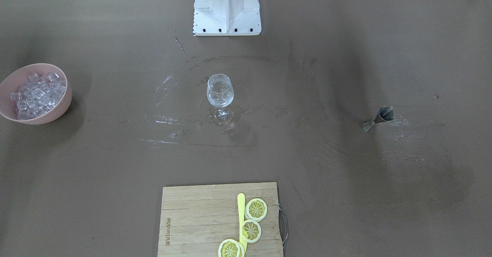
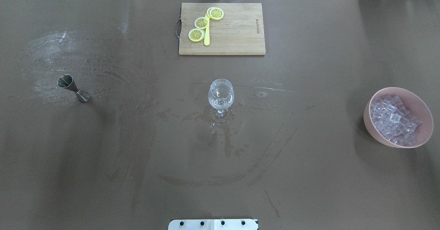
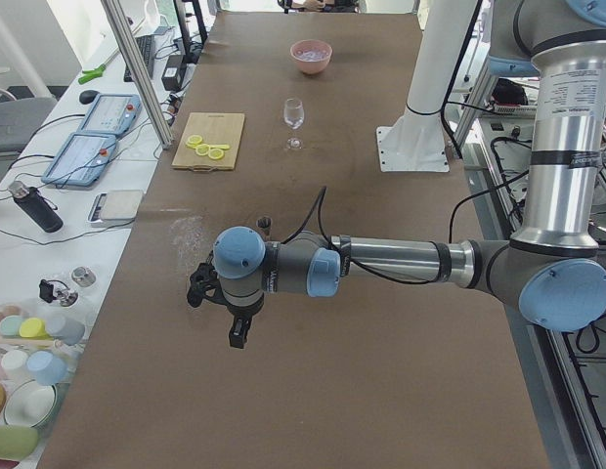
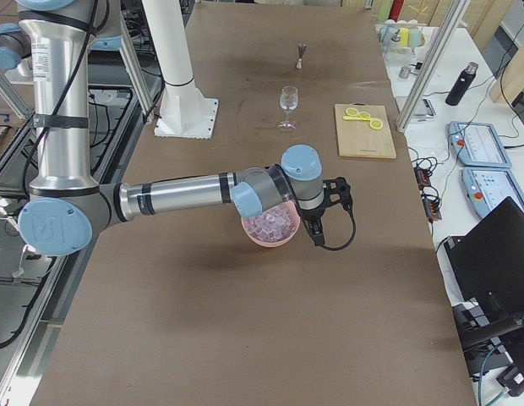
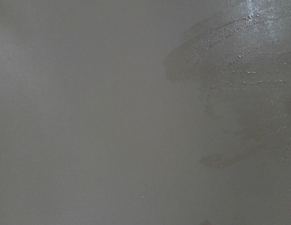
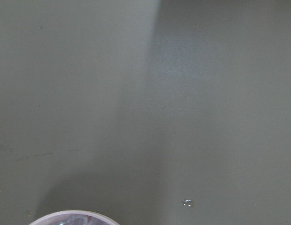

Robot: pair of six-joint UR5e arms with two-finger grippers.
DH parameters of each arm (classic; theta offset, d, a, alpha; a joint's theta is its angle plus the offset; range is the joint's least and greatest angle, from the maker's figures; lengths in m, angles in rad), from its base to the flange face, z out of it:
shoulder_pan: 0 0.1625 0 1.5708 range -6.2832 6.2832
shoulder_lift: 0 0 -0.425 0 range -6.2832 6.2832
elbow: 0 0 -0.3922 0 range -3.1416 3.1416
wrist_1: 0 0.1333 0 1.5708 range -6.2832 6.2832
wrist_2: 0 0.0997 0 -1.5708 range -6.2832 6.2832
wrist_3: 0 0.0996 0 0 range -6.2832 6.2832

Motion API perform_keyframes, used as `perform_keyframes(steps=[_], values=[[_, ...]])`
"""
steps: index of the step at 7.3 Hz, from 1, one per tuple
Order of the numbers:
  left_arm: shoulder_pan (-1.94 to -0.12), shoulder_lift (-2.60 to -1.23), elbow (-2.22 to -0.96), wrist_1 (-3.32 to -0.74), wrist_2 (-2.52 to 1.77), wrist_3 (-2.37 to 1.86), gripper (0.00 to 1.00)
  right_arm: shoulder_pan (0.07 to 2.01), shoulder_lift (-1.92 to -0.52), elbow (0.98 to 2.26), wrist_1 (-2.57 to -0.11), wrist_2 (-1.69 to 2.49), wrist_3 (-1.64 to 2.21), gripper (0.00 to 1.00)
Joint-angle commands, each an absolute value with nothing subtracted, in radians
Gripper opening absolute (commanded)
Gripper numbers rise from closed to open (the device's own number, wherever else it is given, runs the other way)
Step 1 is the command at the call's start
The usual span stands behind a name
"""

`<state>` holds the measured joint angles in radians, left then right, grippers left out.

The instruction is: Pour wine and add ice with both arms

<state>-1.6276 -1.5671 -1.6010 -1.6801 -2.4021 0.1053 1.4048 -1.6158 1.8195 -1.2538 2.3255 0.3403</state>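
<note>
A clear wine glass (image 2: pixel 220 94) stands upright at the table's middle, also in the front view (image 1: pixel 220 95). Ice (image 2: pixel 393 118) of small clear cubes fills a pink bowl (image 2: pixel 369 127) at the table's right end. My left gripper (image 3: pixel 197 291) shows only in the left side view, raised above the table's left end near a steel jigger (image 2: pixel 73 88); I cannot tell whether it is open. My right gripper (image 4: pixel 342 194) shows only in the right side view, raised beside the bowl (image 4: pixel 255 237); I cannot tell whether it is open. The bowl's rim (image 6: pixel 72 216) edges the right wrist view.
A wooden cutting board (image 2: pixel 237 34) with three lemon slices (image 2: pixel 201 22) and a yellow stick lies at the far middle edge. Wet smears mark the brown table around the glass and jigger. The white robot base (image 1: pixel 226 9) stands at the near middle edge.
</note>
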Motion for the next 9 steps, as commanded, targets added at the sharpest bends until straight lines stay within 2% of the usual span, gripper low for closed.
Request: perform_keyframes(steps=[1,3,4,6,8,9], values=[[-1.628,-1.554,-1.604,-1.715,-2.404,0.104,0.99,1.311,-1.675,1.932,-1.25,2.319,0.544,0.99],[-1.628,-1.555,-1.606,-1.715,-2.405,0.104,0.99,1.202,-1.756,2.009,-1.197,2.266,0.705,0.99],[-1.628,-1.555,-1.611,-1.715,-2.405,0.104,0.99,1.119,-1.805,2.008,-1.054,2.188,0.844,0.99],[-1.628,-1.562,-1.611,-1.715,-2.405,0.104,0.99,0.905,-1.822,2.002,-0.996,1.946,1.03,0.99],[-1.628,-1.563,-1.612,-1.715,-2.405,0.104,0.99,0.887,-1.844,1.964,-0.971,1.922,1.026,0.93],[-1.628,-1.563,-1.612,-1.715,-2.405,0.106,0.99,0.887,-1.847,1.903,-0.871,1.922,1.028,0.89]])
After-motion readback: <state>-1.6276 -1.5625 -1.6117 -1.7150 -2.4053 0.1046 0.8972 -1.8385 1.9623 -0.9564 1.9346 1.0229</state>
